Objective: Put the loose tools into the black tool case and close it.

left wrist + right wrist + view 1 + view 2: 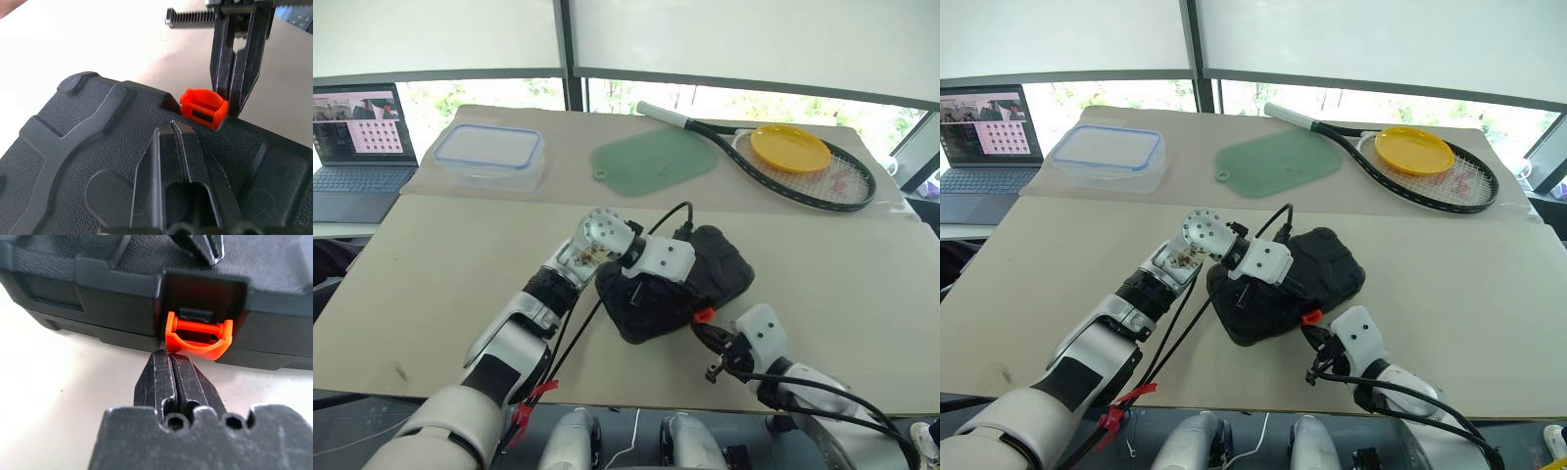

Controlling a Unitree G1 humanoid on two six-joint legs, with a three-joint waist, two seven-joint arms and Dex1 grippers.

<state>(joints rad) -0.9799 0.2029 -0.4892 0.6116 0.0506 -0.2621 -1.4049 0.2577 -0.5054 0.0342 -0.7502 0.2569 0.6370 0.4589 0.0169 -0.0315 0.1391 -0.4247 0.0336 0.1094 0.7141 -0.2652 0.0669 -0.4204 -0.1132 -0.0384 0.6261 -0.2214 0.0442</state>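
Right gripper (171, 363): fingers pressed flat together, holding nothing, tips just beside the underside of the orange latch (198, 337); contact uncertain. Left gripper (172, 128): fingers together, resting on the lid of the black tool case (671, 284), near the latch edge. Case lies closed on the tan table (431, 284); pebbled moulded plastic, raised ribs, rounded corners. Latch smooth, glossy, hanging unfastened.
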